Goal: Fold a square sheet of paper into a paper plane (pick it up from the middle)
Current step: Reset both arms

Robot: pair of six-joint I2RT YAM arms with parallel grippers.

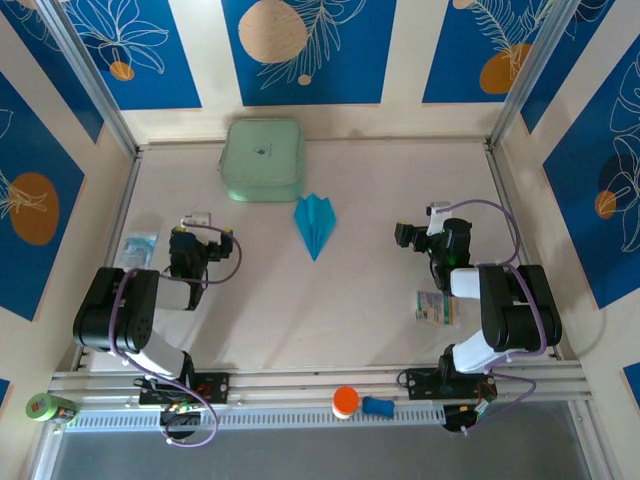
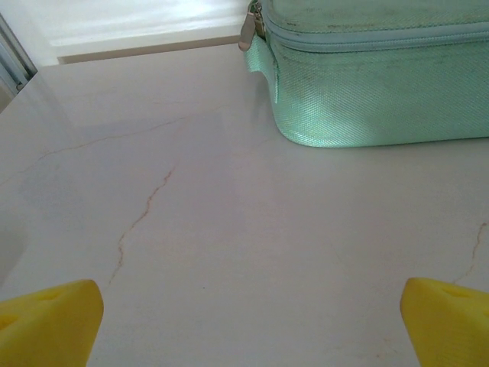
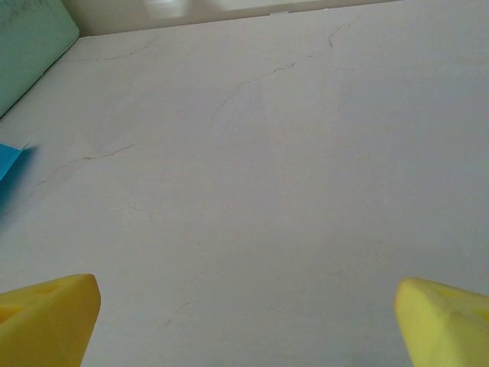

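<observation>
The square sheet of paper lies folded into a cyan-blue paper plane [image 1: 315, 224] on the middle of the table, its tip towards the arms. A corner of the paper plane [image 3: 9, 164] shows at the left edge of the right wrist view. My left gripper [image 1: 200, 236] rests well to the left of the plane, open, with bare table between its yellow fingertips [image 2: 53, 325]. On the other side my right gripper [image 1: 432, 232] is open too, nothing between its fingertips [image 3: 50, 317]. Both grippers [image 2: 248, 321] [image 3: 248, 317] stand apart from the plane.
A pale green zipped box [image 1: 262, 160] [image 2: 382, 76] [image 3: 30, 46] sits at the back, just behind the plane. Small printed packets [image 1: 435, 307] lie near the left arm [image 1: 137, 247] and the right arm. An orange-capped item [image 1: 345, 402] and a green roll [image 1: 50, 407] sit at the near rail.
</observation>
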